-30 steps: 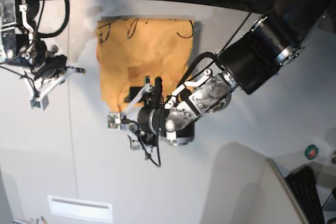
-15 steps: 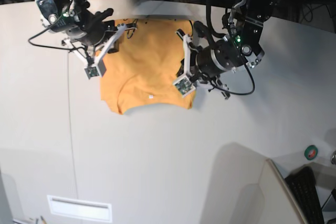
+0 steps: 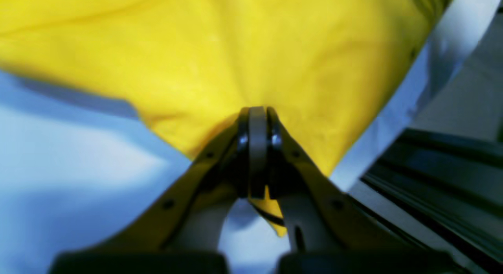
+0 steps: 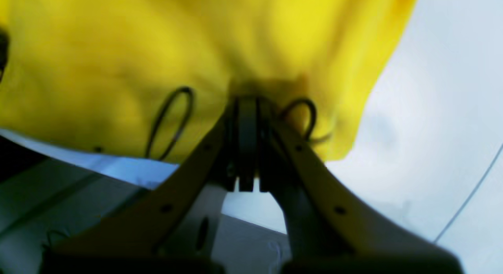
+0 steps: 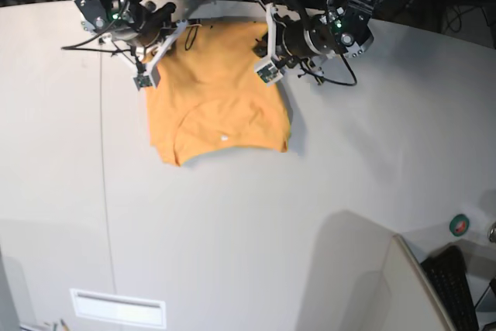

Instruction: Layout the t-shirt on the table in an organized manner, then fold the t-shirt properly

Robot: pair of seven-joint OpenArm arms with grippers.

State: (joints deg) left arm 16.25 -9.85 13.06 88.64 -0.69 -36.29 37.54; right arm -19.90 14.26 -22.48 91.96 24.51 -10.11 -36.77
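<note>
One t-shirt and two hands are in play on one pale bench. The orange-yellow shirt lies near the bench's far edge, its neck opening and small white tag toward the near side, its far corners lifted. The left hand pinches one far corner, the right hand the other; both are clamped tight on cloth. The left wrist view shows what the base view cannot: the fingers pressed flat together with a fold of yellow fabric coming through below them. The right wrist view shows black drawn loops on the cloth on either side of its closed fingers, and the bench's thin dark seam.
</note>
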